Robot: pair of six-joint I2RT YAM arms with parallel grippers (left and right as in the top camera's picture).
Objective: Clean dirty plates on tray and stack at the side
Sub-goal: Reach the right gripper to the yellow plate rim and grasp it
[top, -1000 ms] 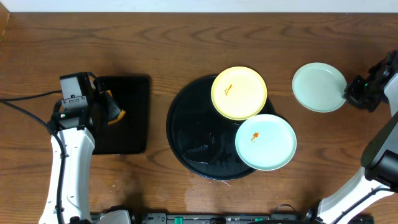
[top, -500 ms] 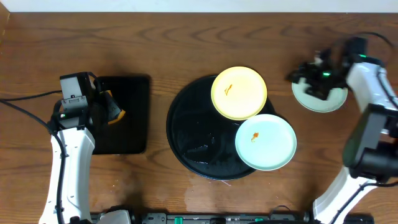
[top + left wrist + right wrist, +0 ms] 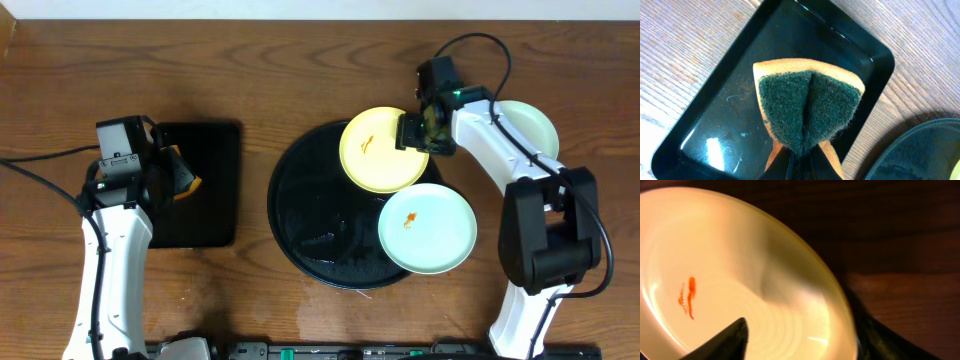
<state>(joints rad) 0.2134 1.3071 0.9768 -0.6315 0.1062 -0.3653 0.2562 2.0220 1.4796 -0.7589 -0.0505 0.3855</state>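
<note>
Logging yellow plate (image 3: 383, 150), orange smear showing, overlapping the tray (image 3: 310, 215) at its far-right rim. Finding right gripper (image 3: 410, 132) hovering over that same rim, by far the nearer arm. Seeing its fingers (image 3: 725, 340) only partly, so not telling how wide; nothing visibly held. Noting left gripper (image 3: 799, 167) well left of the tray, pinching a folded sponge (image 3: 810, 107) tight. Judging plate lying tray-inward of the right fingers; expecting an edge approach.
</note>
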